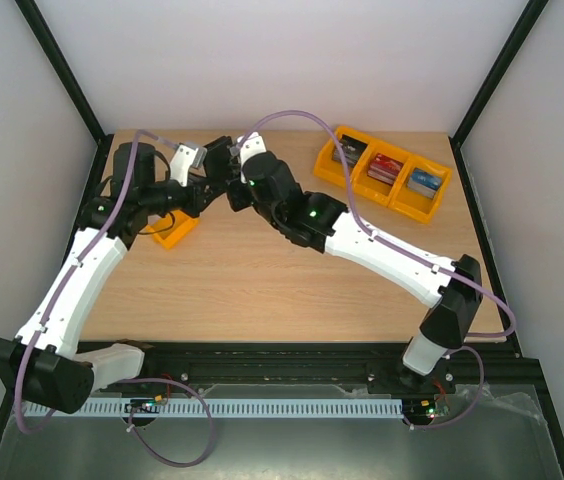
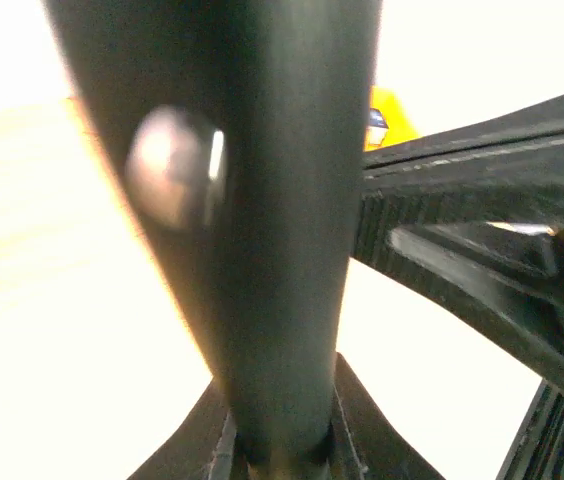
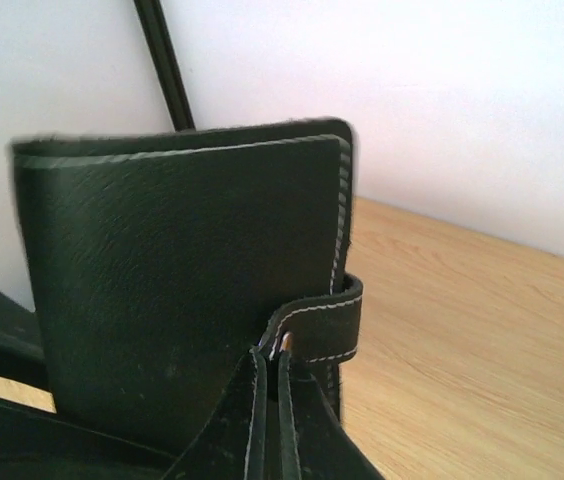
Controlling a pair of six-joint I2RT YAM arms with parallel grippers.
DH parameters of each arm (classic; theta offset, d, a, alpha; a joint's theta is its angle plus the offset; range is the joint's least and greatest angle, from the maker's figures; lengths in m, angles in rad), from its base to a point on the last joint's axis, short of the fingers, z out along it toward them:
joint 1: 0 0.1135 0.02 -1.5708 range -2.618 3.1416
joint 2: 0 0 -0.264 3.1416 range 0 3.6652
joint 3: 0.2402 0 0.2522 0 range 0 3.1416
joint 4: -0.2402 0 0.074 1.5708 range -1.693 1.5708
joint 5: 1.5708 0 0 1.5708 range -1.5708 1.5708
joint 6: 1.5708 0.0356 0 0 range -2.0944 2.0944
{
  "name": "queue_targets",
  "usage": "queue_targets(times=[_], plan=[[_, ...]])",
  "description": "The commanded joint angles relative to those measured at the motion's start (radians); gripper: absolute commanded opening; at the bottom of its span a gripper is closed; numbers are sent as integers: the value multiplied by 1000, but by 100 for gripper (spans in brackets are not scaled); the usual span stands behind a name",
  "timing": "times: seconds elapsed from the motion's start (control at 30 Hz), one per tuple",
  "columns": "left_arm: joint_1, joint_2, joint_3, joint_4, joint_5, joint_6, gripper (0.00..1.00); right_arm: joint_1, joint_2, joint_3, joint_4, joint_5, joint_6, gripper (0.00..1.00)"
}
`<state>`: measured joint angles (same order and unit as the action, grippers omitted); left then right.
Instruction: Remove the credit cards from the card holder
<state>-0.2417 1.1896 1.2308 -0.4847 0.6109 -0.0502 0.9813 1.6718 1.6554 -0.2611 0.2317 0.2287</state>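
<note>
The black card holder (image 2: 262, 200) stands upright and folded shut, held in the air at the back left of the table (image 1: 218, 162). My left gripper (image 2: 282, 445) is shut on its lower edge, and the round snap stud (image 2: 172, 165) faces that camera. My right gripper (image 3: 271, 352) comes in from the right and is shut on the tip of the holder's stitched snap tab (image 3: 327, 320), beside the black cover (image 3: 182, 270). In the top view the left gripper (image 1: 202, 186) and right gripper (image 1: 230, 172) meet at the holder. The credit cards are hidden.
A yellow tray (image 1: 360, 187) with three compartments of stacked cards sits at the back right. A small yellow tray (image 1: 175, 233) lies under my left arm. Black frame posts rise at the table's back corners, and white walls close it in.
</note>
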Motion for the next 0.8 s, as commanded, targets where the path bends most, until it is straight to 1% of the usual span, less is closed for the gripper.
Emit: queue_targets(times=[0.0, 0.07, 0.13, 0.2, 0.23, 0.27, 0.3, 0.4, 0.43, 0.5, 0.53, 0.57, 0.6, 0.67, 0.77], plan=[[33, -59, 26, -56, 92, 71, 2, -225, -63, -113, -88, 282, 27, 2], [64, -71, 55, -102, 77, 121, 2, -359, -124, -213, -71, 228, 30, 2], [93, -82, 79, -152, 80, 175, 2, -489, -169, -280, -81, 154, 26, 2], [108, -92, 85, -201, 90, 225, 2, -567, -220, -321, -91, 100, -5, 2], [113, -95, 77, -218, 98, 240, 2, -577, -241, -336, -87, 61, -29, 2], [116, -97, 65, -226, 108, 250, 2, -578, -268, -351, -71, 6, -53, 2], [116, -97, 51, -226, 113, 252, 2, -578, -293, -367, -31, -86, -68, 2], [119, -95, 24, -209, 92, 235, 2, -578, -333, -387, 43, -408, -78, 2], [121, -94, 21, -206, 92, 231, 2, -577, -333, -383, 59, -570, -80, 4], [123, -93, 26, -215, 141, 235, 2, -569, -326, -378, 106, -840, -88, 14], [122, -92, 36, -228, 178, 244, 2, -559, -325, -382, 139, -955, -90, 20], [122, -88, 53, -245, 207, 261, 2, -542, -325, -394, 183, -1054, -86, 29], [120, -84, 76, -273, 230, 275, 2, -517, -329, -402, 221, -1114, -88, 35], [105, -74, 150, -353, 247, 346, 2, -459, -340, -404, 257, -1166, -114, 44], [61, -84, 240, -451, 272, 428, 2, -405, -360, -416, 336, -1215, -100, 46]])
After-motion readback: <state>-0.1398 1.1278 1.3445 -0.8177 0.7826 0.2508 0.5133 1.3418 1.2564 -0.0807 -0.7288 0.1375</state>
